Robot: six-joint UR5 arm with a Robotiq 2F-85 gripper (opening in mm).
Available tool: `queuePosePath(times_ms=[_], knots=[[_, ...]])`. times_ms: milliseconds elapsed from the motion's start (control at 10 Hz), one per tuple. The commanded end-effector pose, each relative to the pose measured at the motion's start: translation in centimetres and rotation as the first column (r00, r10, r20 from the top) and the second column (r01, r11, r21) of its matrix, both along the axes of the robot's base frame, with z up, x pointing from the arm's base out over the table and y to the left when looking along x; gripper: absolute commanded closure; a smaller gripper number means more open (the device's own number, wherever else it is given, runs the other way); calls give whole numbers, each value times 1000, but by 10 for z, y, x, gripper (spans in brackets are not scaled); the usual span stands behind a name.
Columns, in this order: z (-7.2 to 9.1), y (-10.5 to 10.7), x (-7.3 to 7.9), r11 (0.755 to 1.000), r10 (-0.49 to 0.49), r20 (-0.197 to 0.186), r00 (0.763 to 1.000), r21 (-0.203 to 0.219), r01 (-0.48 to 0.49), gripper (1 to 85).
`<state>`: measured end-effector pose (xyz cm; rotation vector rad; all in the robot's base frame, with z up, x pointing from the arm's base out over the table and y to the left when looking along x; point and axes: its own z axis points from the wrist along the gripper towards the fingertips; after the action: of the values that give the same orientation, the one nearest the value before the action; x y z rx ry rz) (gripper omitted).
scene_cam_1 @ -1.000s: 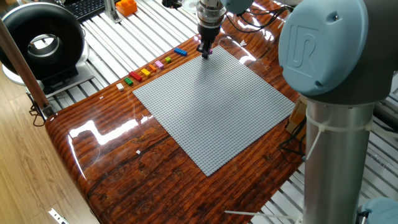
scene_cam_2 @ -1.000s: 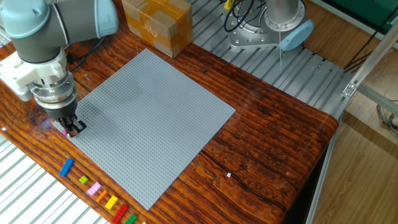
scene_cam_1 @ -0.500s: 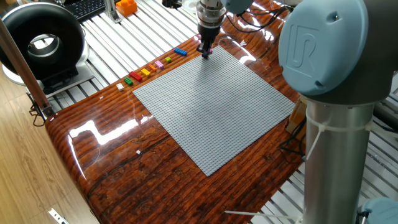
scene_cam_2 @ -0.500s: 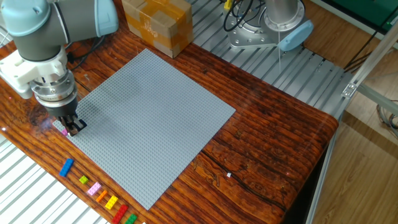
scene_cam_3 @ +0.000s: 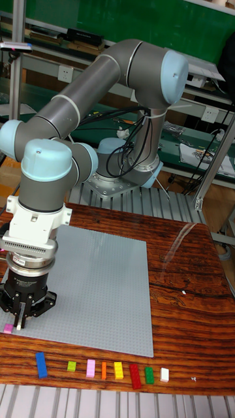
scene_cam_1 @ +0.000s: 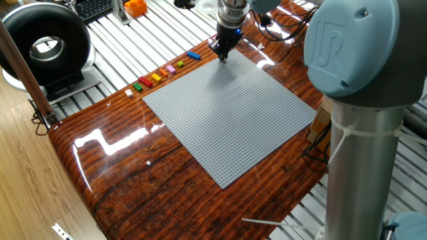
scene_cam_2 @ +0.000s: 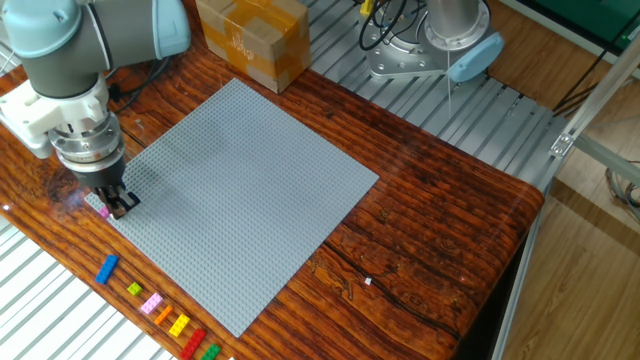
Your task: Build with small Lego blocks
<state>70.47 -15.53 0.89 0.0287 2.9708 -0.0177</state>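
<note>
So the gripper [scene_cam_2: 119,203] is down at the near-left corner of the grey baseplate [scene_cam_2: 240,190], right at its edge, and there's a little pink brick [scene_cam_3: 8,328] showing just beside the jaws. The jaws aren't pinching that brick, they're closed just next to it. The rest of the small Lego blocks [scene_cam_3: 103,370] sit in a row on the table [scene_cam_2: 440,230] along the near edge of the plate: blue, green, pink, orange, yellow, red, green, white. If this is a placement, I'd say the trick is lining the brick up square with the stud grid before pushing, straight down, no sideways drag. It's so close to the edge that a slight offset could leave it half off the plate or tilted.
</note>
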Motion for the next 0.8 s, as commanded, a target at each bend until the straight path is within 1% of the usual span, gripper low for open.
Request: queuePosePath(times_ms=[0, 200, 500, 700], knots=[[0, 1, 1, 1000, -14, 4, 1000, 16, 14, 847], [0, 1, 0, 1000, -14, 4, 1000, 16, 14, 847], [0, -3, -1, 1000, -12, 1, 1000, 3, 12, 847], [-1, -3, -1, 1000, -14, 3, 1000, 5, 14, 847]])
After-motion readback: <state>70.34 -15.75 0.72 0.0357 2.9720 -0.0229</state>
